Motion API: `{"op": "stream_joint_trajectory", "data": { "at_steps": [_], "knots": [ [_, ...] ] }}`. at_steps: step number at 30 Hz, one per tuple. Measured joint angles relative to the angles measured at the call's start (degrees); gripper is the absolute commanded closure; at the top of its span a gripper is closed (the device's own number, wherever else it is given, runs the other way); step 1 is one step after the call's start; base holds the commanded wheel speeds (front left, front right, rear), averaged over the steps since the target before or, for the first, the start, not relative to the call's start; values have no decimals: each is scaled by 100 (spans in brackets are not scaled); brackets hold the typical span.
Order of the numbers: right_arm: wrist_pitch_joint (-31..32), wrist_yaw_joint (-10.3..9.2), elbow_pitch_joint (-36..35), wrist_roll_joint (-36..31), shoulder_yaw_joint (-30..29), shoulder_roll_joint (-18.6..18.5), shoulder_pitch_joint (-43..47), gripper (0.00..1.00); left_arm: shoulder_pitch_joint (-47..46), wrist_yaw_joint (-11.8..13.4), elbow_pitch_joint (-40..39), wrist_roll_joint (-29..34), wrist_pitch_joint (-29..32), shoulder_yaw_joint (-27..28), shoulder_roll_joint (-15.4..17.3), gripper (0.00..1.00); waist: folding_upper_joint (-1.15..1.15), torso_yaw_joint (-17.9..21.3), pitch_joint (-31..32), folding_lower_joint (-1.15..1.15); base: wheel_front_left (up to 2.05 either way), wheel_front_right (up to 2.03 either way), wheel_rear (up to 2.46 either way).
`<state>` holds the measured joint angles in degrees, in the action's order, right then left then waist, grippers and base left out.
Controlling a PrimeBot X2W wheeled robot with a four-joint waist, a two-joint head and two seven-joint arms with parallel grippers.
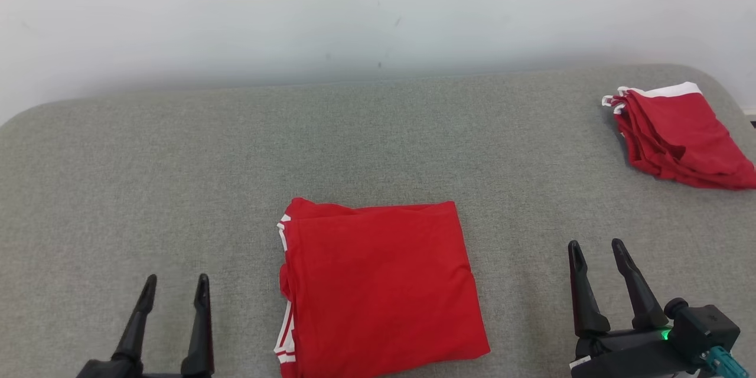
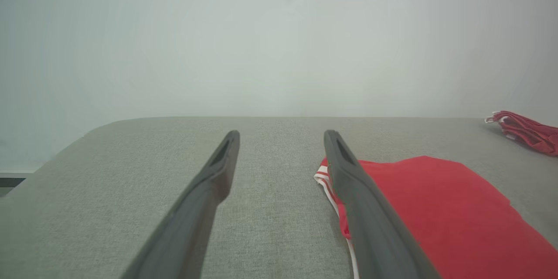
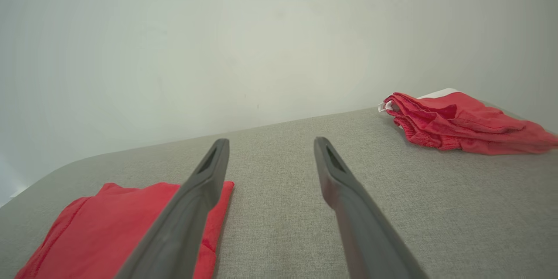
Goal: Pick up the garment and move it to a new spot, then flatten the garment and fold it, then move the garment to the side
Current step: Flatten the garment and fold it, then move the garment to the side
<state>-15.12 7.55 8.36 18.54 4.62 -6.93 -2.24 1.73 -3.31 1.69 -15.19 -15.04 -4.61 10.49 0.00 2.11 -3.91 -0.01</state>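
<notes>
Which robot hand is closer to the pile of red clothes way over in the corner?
The right gripper. The pile lies just beyond it, slightly to its right. The left gripper sits across the folded garment, much farther away.

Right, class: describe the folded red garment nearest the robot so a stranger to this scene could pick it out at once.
On the grey padded table against the pale wall, look near the front edge, between the left fingers and the right fingers. There lies a red garment folded flat into a neat square, unlike the rumpled red pile at the far right corner.
</notes>
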Motion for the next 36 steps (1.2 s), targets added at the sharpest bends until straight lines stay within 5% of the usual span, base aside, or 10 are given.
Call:
{"op": "stream_joint_trajectory", "data": {
  "at_steps": [12, 36],
  "knots": [
    [0, 0, -44, -198, -35, 31, 190, 0, 230, -157, 77, 303, 0, 895, -465, 0, 0, 31, 138, 0, 0, 0, 0],
    [0, 0, 113, -354, -1, 91, 439, 0, 296, -410, 388, 564, 0, 904, -668, 0, 0, -3, 302, 1, 0, 0, 0]
  ]
}}
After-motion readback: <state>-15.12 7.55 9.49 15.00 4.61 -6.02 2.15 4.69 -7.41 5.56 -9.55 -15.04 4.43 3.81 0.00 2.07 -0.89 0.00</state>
